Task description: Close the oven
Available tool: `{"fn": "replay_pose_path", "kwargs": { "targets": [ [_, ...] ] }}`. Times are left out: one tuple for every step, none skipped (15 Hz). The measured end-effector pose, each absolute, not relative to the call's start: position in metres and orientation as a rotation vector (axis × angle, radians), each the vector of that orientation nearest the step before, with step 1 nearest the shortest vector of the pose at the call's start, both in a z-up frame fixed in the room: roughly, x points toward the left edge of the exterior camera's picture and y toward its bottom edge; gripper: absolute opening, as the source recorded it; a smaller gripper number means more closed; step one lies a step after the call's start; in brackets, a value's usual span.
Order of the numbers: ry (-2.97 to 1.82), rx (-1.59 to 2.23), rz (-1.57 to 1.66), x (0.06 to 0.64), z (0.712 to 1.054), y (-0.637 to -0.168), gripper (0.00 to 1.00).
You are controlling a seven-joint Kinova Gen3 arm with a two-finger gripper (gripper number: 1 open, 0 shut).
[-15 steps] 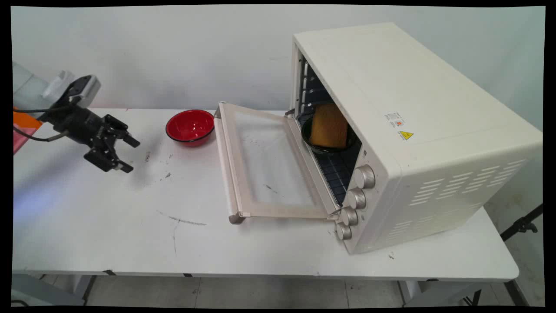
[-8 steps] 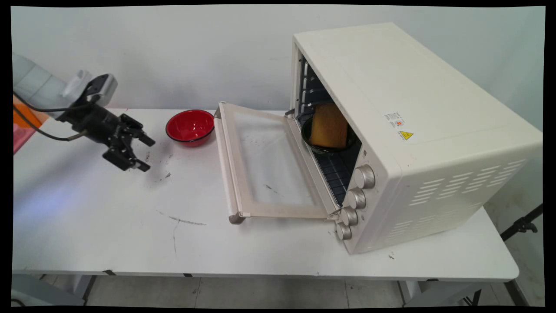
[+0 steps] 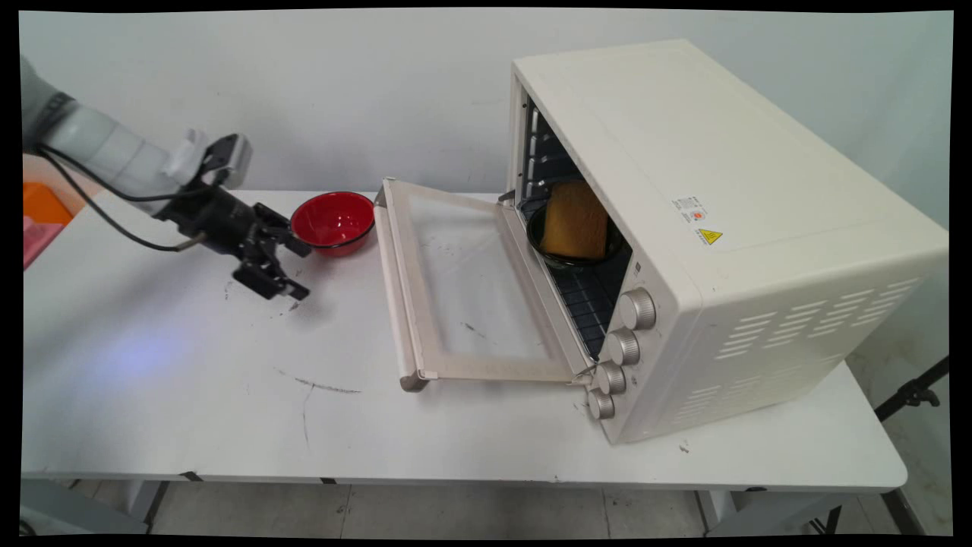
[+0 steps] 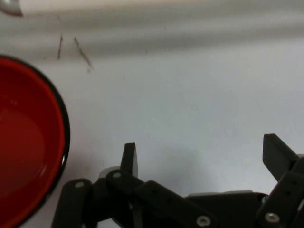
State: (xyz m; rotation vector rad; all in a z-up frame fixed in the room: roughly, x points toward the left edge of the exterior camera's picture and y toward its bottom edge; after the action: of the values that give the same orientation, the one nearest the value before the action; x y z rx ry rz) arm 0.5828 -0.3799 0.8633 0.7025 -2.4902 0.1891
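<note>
My black gripper (image 3: 301, 270) hangs low over the white table (image 3: 228, 395), open and empty, just left of a red bowl (image 3: 332, 221) with a dark rim. In the hand view the gripper (image 4: 202, 152) has bare tabletop between its fingers and the red bowl (image 4: 26, 142) sits at the left edge, apart from the fingers. To the right stands a cream toaster oven (image 3: 706, 228) with its door (image 3: 463, 289) folded down flat. Inside, on the wire rack, a black dish (image 3: 577, 254) holds a yellow-brown block of bread (image 3: 575, 219).
The oven's door handle (image 3: 395, 289) faces the gripper's side. Several knobs (image 3: 619, 349) line the oven's front corner. An orange and pink object (image 3: 42, 220) lies at the far left edge. Black scuff marks (image 3: 319, 387) cross the table's middle.
The arm has swung rightward across the table, carrying the open gripper from the far left to right beside the red bowl. Bowl and oven have not moved.
</note>
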Motion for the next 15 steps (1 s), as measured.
{"fn": "replay_pose_path", "kwargs": {
  "targets": [
    [-2.482,0.710,0.194,0.575,0.859,-0.383,1.00],
    [-2.474,0.718,0.200,0.567,0.855,-0.386,1.00],
    [-2.467,0.722,0.205,0.560,0.851,-0.389,1.00],
    [-2.460,0.727,0.210,0.552,0.847,-0.391,1.00],
    [-2.453,0.731,0.217,0.544,0.842,-0.394,1.00],
    [-2.448,0.735,0.221,0.538,0.838,-0.397,0.00],
    [-2.445,0.738,0.225,0.534,0.836,-0.398,0.00],
    [-2.441,0.742,0.230,0.528,0.832,-0.400,0.00],
    [-2.439,0.743,0.233,0.524,0.829,-0.402,0.00],
    [-2.437,0.744,0.237,0.518,0.825,-0.403,0.00],
    [-2.436,0.744,0.241,0.515,0.822,-0.405,0.00],
    [-2.435,0.745,0.247,0.510,0.818,-0.407,0.00],
    [-2.435,0.747,0.253,0.505,0.814,-0.409,0.00],
    [-2.435,0.748,0.260,0.500,0.810,-0.411,0.00],
    [-2.435,0.749,0.265,0.497,0.807,-0.412,0.00]
  ]
}}
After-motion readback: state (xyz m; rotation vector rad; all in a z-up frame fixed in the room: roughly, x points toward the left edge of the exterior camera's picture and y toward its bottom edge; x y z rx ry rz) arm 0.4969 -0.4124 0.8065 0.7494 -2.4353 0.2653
